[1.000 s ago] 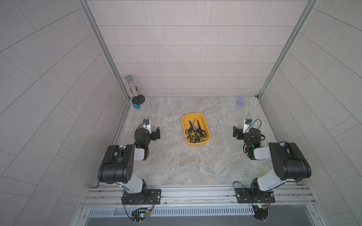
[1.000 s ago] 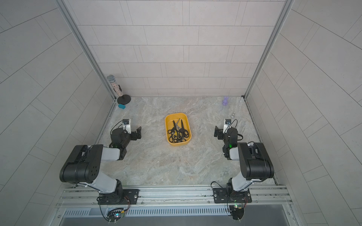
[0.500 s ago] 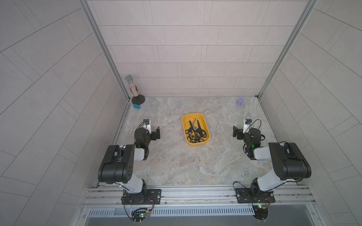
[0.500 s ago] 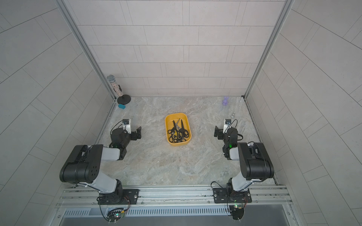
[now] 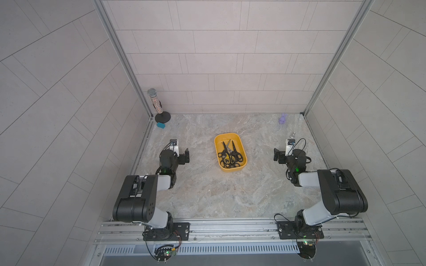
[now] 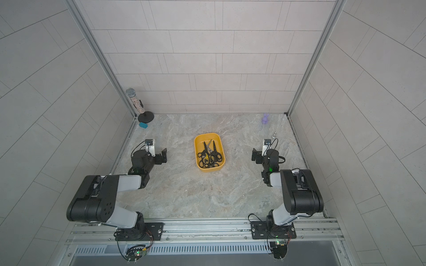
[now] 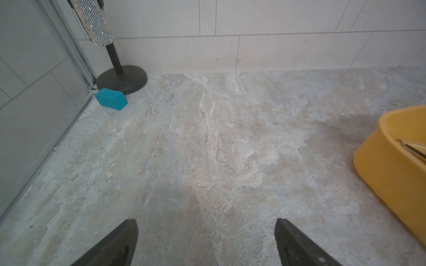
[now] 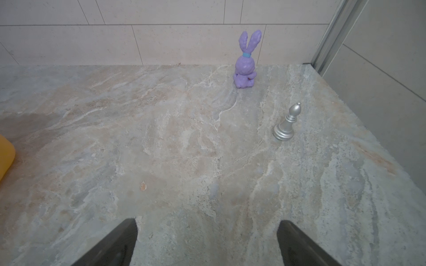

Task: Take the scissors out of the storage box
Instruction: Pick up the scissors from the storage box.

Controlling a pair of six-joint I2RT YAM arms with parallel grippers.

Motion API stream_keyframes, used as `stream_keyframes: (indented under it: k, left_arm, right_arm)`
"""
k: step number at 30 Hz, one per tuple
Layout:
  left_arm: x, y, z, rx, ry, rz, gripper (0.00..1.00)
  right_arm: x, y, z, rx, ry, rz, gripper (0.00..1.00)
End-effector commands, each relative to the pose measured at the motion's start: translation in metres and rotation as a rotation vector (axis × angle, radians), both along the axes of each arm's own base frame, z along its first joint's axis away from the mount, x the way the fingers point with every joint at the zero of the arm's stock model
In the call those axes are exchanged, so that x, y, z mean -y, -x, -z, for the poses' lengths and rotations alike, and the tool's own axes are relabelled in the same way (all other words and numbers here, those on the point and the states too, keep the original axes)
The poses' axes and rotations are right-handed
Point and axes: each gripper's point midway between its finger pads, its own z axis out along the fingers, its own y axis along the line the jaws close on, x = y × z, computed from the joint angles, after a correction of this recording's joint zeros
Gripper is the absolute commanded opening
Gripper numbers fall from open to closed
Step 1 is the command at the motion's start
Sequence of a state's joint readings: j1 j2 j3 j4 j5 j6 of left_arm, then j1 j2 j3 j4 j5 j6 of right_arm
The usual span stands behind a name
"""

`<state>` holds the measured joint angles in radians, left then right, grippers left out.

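At my 10 o'clock corner a glittery microphone [image 5: 154,101] stands upright on its stand, with a teal block [image 7: 111,99] just beside the base. My left gripper [image 7: 205,221] sits at the 9 o'clock side of the storage box [image 5: 231,169], jaws spread wide and holding nothing. The box lies near the middle of the tabletop [image 5: 207,195]. The scissors [image 5: 231,154] are piled inside it, handles toward 6 o'clock. My right gripper [image 8: 206,221] waits at the box's 3 o'clock, jaws likewise apart and empty. Toward 1 o'clock stand a purple bunny [image 8: 245,66] and a silver chess bishop [image 8: 285,125]
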<state>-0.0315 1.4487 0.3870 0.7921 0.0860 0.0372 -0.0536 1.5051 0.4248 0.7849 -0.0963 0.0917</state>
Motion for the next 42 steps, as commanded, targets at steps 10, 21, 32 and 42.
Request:
stream_keyframes:
  k: [10, 21, 32, 42]
  left_arm:
    - [0.035, 0.017, -0.064, -0.073, -0.308, 0.012, 1.0]
    - [0.052, 0.001, -0.12, -0.162, -0.128, 0.035, 1.0]
    - [0.072, -0.004, -0.139, -0.251, -0.1, 0.115, 0.93]
    - [0.061, -0.005, -0.131, -0.353, -0.186, 0.018, 1.0]
  right_arm:
    - [-0.06, 0.001, -0.088, -0.094, 0.039, -0.112, 1.0]
    - [-0.153, 0.019, -0.126, -0.227, 0.067, -0.327, 1.0]
    - [-0.234, 0.063, -0.099, -0.504, 0.03, -0.523, 0.96]
    - [-0.274, 0.071, -0.045, -0.719, 0.026, -0.535, 0.86]
